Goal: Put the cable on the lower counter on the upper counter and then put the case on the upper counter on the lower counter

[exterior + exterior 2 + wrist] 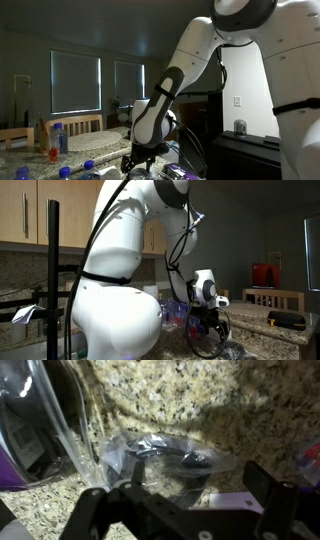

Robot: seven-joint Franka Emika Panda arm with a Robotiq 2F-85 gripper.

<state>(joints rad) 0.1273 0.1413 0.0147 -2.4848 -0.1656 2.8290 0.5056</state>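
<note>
A black cable in a clear plastic bag [165, 460] lies on the speckled granite counter [200, 400] in the wrist view. My gripper [200, 482] is open just above it, with one finger on each side of the bag's near end and nothing between them. In both exterior views the gripper [140, 160] [212, 323] hangs low over the counter. A dark, flat object [285, 320] lies on the counter beyond the arm; I cannot tell whether it is the case.
Blue-capped water bottles [62, 137] stand on the counter. A clear and purple plastic item [35, 430] lies close to the bag's left side. A small dark object [240, 127] sits on a black surface at the right. A red box [264, 275] stands far back.
</note>
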